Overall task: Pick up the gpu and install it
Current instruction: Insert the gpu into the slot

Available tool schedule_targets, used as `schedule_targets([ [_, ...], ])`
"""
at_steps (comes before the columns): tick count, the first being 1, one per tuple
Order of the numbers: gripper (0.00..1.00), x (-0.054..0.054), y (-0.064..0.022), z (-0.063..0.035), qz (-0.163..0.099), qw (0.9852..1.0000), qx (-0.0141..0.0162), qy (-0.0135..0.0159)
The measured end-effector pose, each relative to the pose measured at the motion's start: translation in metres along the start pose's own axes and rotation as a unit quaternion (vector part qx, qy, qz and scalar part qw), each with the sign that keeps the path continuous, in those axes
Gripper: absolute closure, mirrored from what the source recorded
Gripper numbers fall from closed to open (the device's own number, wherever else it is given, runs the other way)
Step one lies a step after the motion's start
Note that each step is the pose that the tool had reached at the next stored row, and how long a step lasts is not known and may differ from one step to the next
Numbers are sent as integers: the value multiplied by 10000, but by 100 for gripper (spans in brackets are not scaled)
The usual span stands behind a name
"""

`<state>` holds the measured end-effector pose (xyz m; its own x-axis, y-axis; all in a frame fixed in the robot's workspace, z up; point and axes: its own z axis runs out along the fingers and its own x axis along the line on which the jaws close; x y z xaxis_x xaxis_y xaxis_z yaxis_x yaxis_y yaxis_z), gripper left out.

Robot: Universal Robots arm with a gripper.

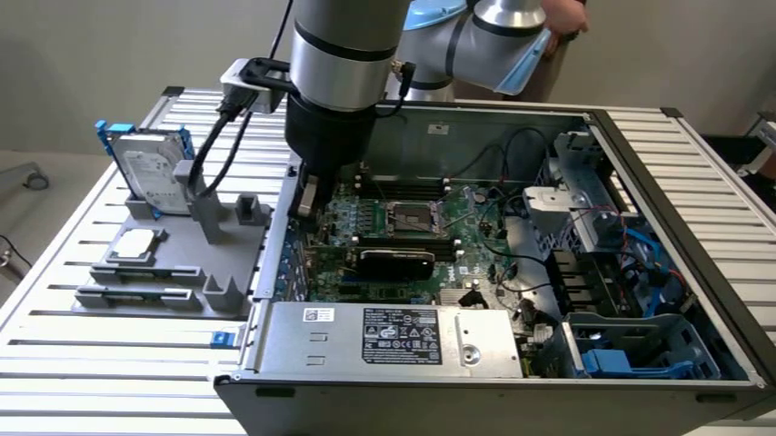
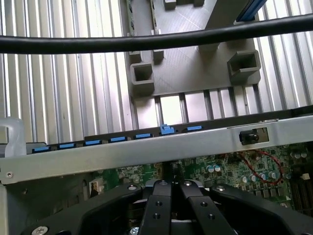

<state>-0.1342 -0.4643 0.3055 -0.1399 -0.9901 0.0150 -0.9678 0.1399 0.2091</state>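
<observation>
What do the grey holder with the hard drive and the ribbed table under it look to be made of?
The grey holder looks like matte moulded or printed plastic: dull, even grey, blocky posts and no shine. The ribbed table looks like bare aluminium: pale silver slats that catch the light. The hard drive shows a silver metal face in a blue, probably plastic, frame.

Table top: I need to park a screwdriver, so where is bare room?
Bare slats lie on the table in front of the grey fixture, and behind it toward the far corner. Crowded: the fixture with the hard drive, and the open case where the arm reaches in.
</observation>
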Motion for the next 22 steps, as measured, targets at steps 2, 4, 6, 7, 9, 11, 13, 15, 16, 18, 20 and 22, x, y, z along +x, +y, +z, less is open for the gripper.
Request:
schedule_targets([
  [2, 89, 1, 0, 0, 7, 10000, 5, 35],
  [4, 89, 1, 0, 0, 16, 10000, 10, 73],
  [6, 89, 1, 0, 0, 21, 9999, 13, 98],
  [7, 89, 2, 0, 0, 22, 9999, 14, 104],
  [9, 89, 1, 0, 1, 24, 9999, 15, 112],
  [11, 89, 1, -1, 4, 24, 9999, 15, 114],
  [13, 89, 1, -3, 12, 27, 9999, 16, 112],
  [15, 89, 1, -4, 19, 31, 9999, 15, 111],
  [16, 89, 1, -4, 22, 34, 9999, 15, 111],
  [18, 89, 1, -5, 27, 39, 9999, 15, 109],
  [20, 89, 0, -6, 30, 47, 9999, 14, 105],
  [22, 89, 0, -7, 33, 59, 9999, 14, 100],
])
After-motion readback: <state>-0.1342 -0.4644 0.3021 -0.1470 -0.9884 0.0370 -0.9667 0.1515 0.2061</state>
